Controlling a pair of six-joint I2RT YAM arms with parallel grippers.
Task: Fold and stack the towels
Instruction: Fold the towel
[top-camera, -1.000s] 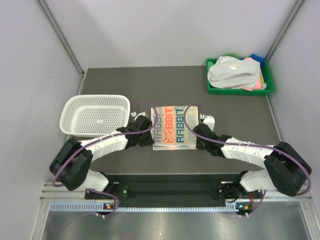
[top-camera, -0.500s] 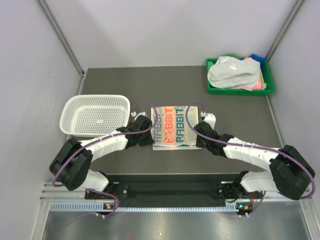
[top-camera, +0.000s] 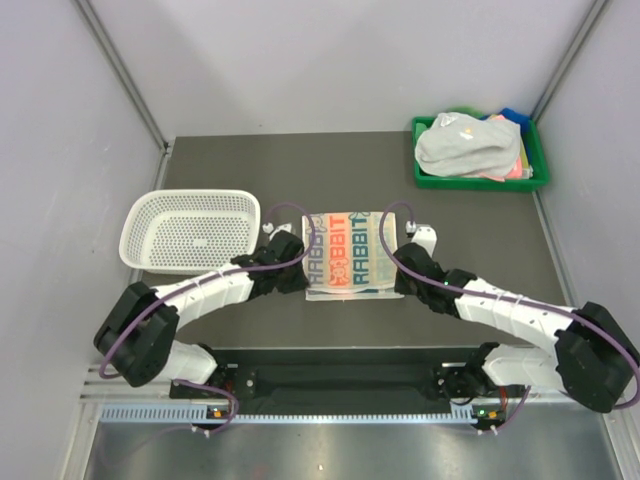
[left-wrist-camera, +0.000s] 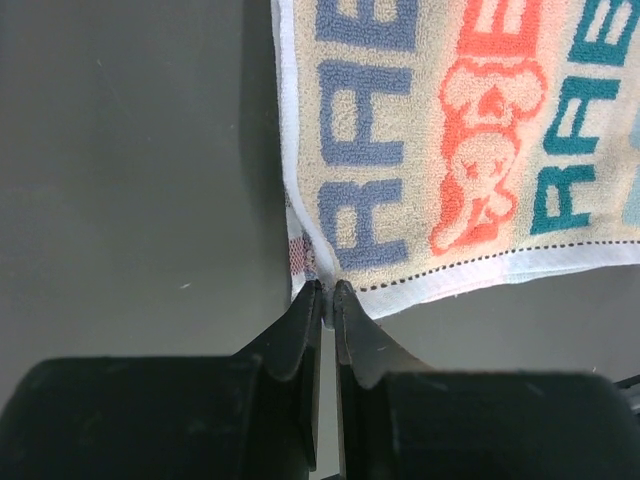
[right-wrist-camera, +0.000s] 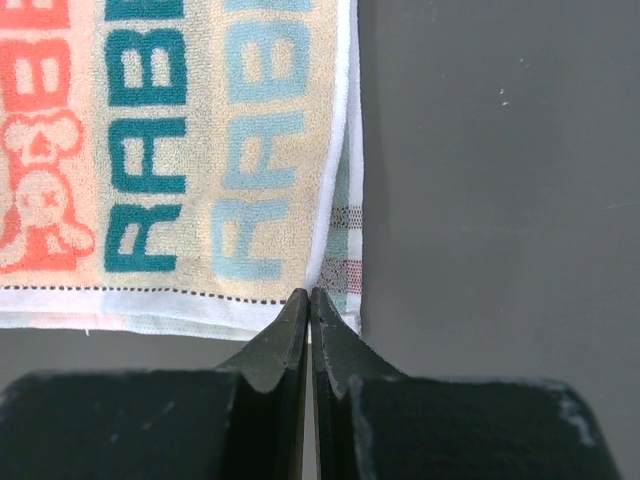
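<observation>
A folded white towel with coloured RABBIT letters (top-camera: 345, 255) lies flat mid-table. In the left wrist view the lettered towel (left-wrist-camera: 440, 150) fills the upper right, and my left gripper (left-wrist-camera: 328, 290) is shut on the white hem at its near left corner. In the right wrist view the same towel (right-wrist-camera: 170, 150) fills the upper left, and my right gripper (right-wrist-camera: 310, 296) is shut on the hem at its near right corner, where a striped under layer peeks out. From above, the left gripper (top-camera: 300, 281) and right gripper (top-camera: 400, 284) flank the towel's near edge.
A green tray (top-camera: 424, 180) at the back right holds a heap of more towels, a grey-white one (top-camera: 463, 148) on top. A white perforated basket (top-camera: 190, 230) stands at the left, close to my left arm. Grey walls enclose the table.
My right gripper has closed on the towel's near right corner, and the right arm's elbow has swung outward to the right. The left gripper and the towel have stayed put.
</observation>
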